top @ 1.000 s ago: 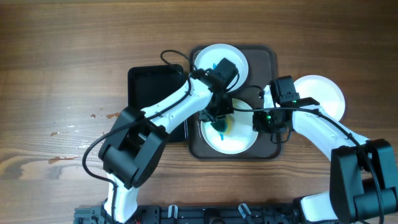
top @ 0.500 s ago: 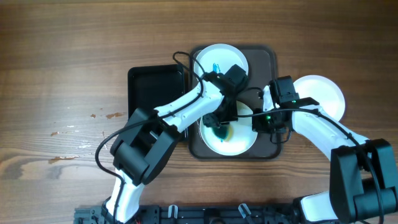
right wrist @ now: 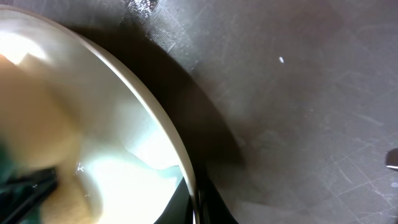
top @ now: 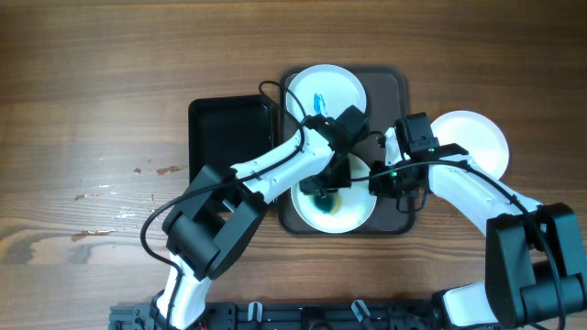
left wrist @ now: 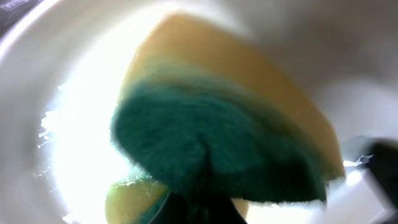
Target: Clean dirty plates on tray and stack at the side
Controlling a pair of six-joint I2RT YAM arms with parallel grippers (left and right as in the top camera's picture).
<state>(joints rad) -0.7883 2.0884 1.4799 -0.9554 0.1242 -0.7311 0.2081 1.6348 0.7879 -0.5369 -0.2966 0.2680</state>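
The brown-grey tray (top: pixel 396 88) holds two white plates. The far plate (top: pixel 321 87) has a blue smear at its centre. On the near plate (top: pixel 353 215), my left gripper (top: pixel 323 191) is shut on a yellow and green sponge (left wrist: pixel 217 124) and presses it onto the plate's inside (left wrist: pixel 74 112). My right gripper (top: pixel 378 180) is shut on the right rim of that plate (right wrist: pixel 168 130), one finger inside and one outside. A third white plate (top: pixel 477 137) lies on the table right of the tray.
A smaller glossy black tray (top: pixel 220 137) lies on the table just left of the brown-grey tray. The table is bare wood, with a few small marks at the left (top: pixel 151 170).
My left gripper has moved the sponge down and towards the middle of the near plate. The right gripper has stayed shut on the rim.
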